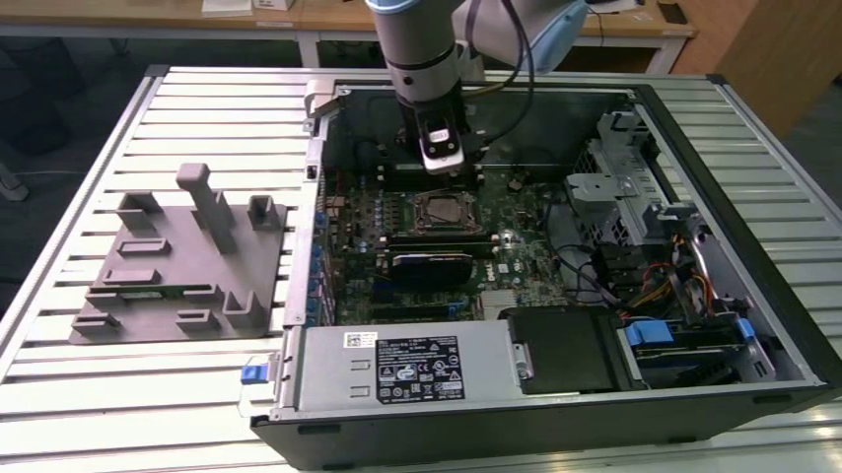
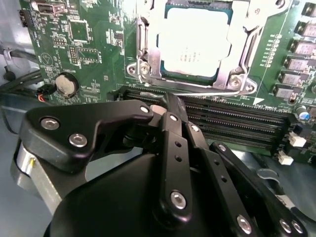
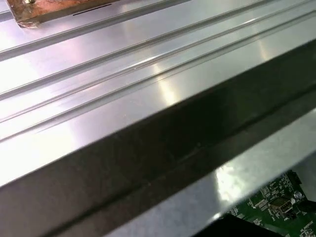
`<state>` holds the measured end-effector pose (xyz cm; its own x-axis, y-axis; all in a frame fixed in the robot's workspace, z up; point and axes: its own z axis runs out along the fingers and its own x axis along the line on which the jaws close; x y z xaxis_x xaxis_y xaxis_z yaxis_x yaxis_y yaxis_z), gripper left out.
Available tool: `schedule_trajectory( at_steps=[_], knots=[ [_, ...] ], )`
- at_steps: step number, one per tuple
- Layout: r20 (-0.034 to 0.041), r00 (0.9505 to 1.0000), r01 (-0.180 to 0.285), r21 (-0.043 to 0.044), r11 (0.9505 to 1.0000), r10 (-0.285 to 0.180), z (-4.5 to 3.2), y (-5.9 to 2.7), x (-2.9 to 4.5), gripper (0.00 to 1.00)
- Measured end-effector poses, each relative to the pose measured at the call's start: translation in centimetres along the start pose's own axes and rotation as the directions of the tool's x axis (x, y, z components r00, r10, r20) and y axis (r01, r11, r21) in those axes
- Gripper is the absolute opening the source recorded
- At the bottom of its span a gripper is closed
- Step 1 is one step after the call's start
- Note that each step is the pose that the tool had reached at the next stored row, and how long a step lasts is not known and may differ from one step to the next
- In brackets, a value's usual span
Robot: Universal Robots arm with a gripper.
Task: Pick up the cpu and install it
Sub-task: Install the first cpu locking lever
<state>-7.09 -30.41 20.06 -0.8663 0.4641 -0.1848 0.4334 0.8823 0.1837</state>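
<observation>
Second wrist view — cpu (image 2: pixel 196 40) in socket (image 2: pixel 148 59)

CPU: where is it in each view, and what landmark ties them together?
Exterior view: the cpu sits in its socket mid-motherboard, just below the gripper.
Second wrist view: cpu seated inside the metal bracket.
First wrist view: not in it.
Shared landmark: the green motherboard.

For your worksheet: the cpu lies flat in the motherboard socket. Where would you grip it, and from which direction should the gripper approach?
Grip the cpu by two opposite edges of its thin pale rim, coming straight down from above. It lies flat with its silver top facing up, and the socket frame hems it in, so a sideways approach looks blocked.
</observation>
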Motion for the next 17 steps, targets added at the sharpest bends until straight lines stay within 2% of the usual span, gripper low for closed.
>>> schedule_trajectory(
  at_steps=[5,8,17],
  knots=[
    [0.0161,0.9998,0.007,0.0203,0.9998,-0.007,0.18,-0.03,0.03,0.11],
    [0.0195,0.9998,0.008,0.0214,0.9997,-0.008,0.3,-0.05,0.06,0.11],
    [0.0201,0.9998,0.008,0.0209,0.9998,-0.008,0.46,0.18,0.22,0.11]
  ],
)
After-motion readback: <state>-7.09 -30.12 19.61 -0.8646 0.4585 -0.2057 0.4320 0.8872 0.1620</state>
